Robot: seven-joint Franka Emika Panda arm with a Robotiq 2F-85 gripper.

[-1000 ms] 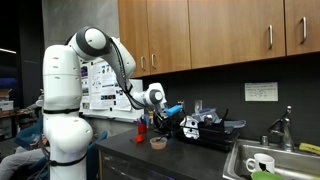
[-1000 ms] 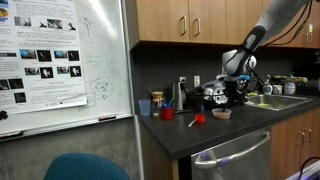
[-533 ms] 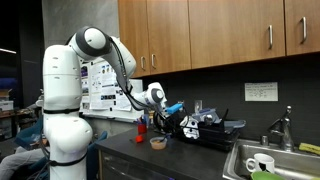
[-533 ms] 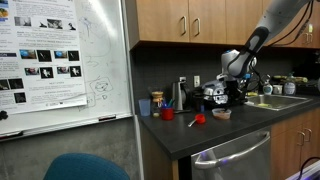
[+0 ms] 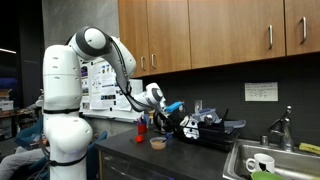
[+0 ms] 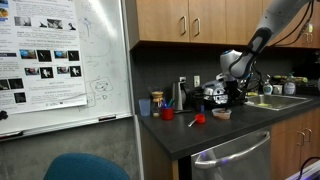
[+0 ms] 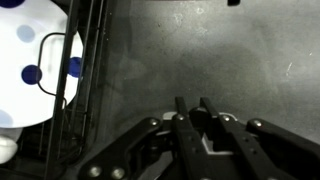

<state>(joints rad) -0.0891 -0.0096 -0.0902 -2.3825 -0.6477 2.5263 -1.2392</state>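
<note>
Over dark counter (image 6: 190,135), wood cabinets (image 5: 220,30). At one end, sink (image 5: 235,152) with faucet (image 5: 284,128), white mug (image 5: 260,163) inside; notice (image 5: 262,92) on wall behind. On counter, red cup (image 6: 167,113). Below, dishwasher (image 6: 235,158). Past other end, whiteboard (image 6: 100,90) bearing poster (image 6: 38,55), teal chair (image 6: 75,167) in front.

The glossy white robot arm with rounded shells (image 5: 62,80) fills the left of an exterior view. It has a bulky white column at lower left, a ball-like shoulder shell with a dark round cap at upper left, and dark bands where the segments meet. The slimmer forearm is glossy white, with a black cable running along it. It ends in a white wrist housing (image 5: 152,95) near mid-frame. In the wrist view, the black metal two-finger gripper (image 7: 192,106) rises from the bottom edge. Its slim straight fingers (image 7: 181,115) are flanked by matte black linkage bars with round pivot pins.
</note>
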